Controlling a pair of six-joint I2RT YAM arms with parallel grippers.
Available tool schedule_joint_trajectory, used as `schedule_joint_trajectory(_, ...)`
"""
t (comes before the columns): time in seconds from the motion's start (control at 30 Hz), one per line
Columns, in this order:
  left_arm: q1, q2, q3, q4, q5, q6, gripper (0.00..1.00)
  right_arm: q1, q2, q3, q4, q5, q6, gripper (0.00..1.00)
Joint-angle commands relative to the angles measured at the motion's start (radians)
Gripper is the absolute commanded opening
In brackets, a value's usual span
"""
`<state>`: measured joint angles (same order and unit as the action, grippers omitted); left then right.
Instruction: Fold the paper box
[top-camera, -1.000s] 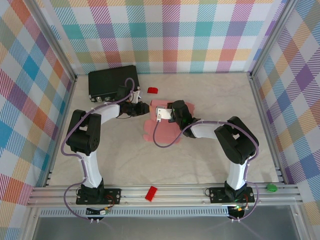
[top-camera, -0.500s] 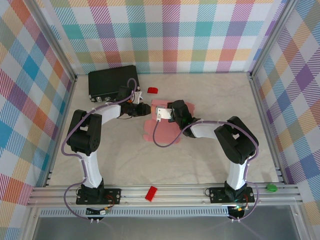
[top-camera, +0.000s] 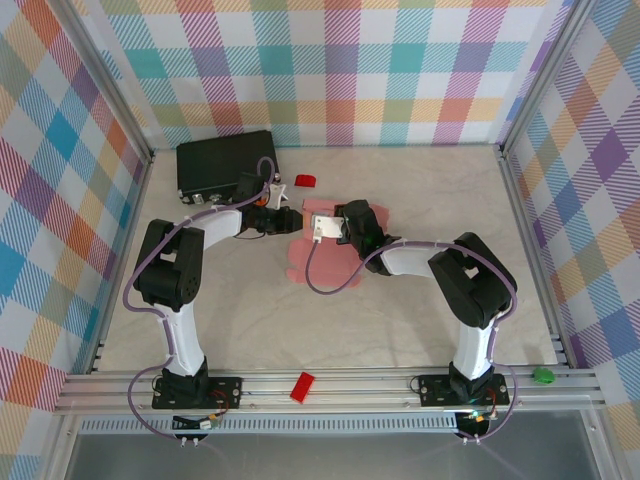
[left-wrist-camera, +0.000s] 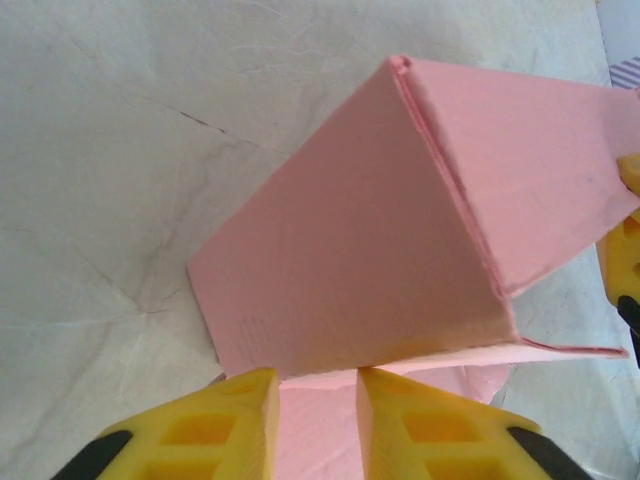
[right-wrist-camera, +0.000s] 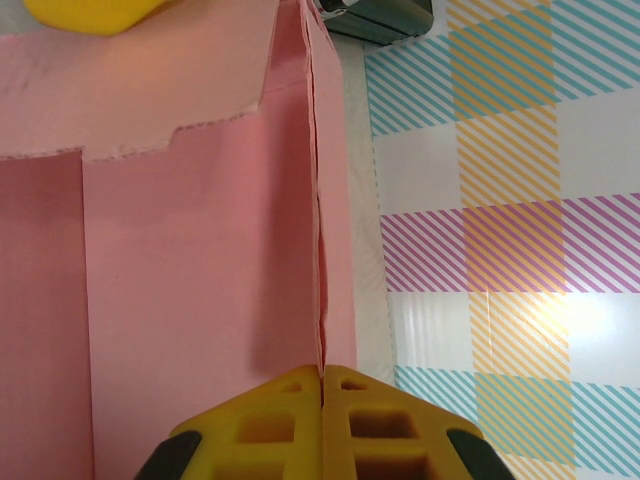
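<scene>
The paper box (top-camera: 318, 243) is pale pink card lying mid-table, part flat and part folded up. In the left wrist view a raised pink panel (left-wrist-camera: 370, 240) slopes up to a doubled crease, its lower edge right at my left gripper (left-wrist-camera: 318, 405). Those yellow fingers (left-wrist-camera: 225, 425) stand apart over the flat pink sheet with nothing pinched. My left gripper (top-camera: 288, 217) sits at the box's left side. On the box's upper right, my right gripper (top-camera: 338, 226) is shut. In the right wrist view it (right-wrist-camera: 322, 385) pinches the doubled upright wall (right-wrist-camera: 320, 250) of the box.
A black case (top-camera: 225, 162) lies at the back left and a small red piece (top-camera: 305, 180) just behind the box. Another red piece (top-camera: 302, 386) and a green object (top-camera: 543, 376) rest on the front rail. Checked walls close in three sides.
My left gripper has crept right, closer to the box's left edge, and its wrist has turned a little. The right gripper and the pinched wall stay put.
</scene>
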<state>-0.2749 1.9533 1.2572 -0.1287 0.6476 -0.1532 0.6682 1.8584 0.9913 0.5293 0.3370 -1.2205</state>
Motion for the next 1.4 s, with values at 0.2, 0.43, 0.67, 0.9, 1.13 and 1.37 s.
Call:
schedule_joint_trajectory(0.2, -0.008, 0.013, 0.003, -0.001, -0.021, 0.032, 0.35, 0.007, 0.025, 0.007, -0.055, -0.003, 0.003, 0.0)
schedule_joint_trajectory(0.43, -0.021, 0.039, 0.015, 0.036, -0.039, 0.032, 0.4, 0.007, 0.02, 0.003, -0.061, -0.003, 0.01, 0.0)
schedule_joint_trajectory(0.67, -0.039, 0.025, -0.037, 0.155, -0.109, 0.011, 0.39, 0.007, 0.015, 0.001, -0.074, -0.006, 0.016, 0.0)
schedule_joint_trajectory(0.9, -0.064, 0.014, -0.064, 0.238, -0.208, 0.009, 0.38, 0.008, 0.014, 0.0, -0.077, -0.007, 0.023, 0.0)
schedule_joint_trajectory(1.13, -0.077, 0.012, -0.079, 0.291, -0.245, -0.005, 0.36, 0.013, 0.017, 0.0, -0.081, -0.008, 0.025, 0.0)
schedule_joint_trajectory(1.37, -0.089, 0.01, -0.084, 0.317, -0.286, -0.006, 0.31, 0.018, 0.017, 0.001, -0.085, -0.009, 0.03, 0.0)
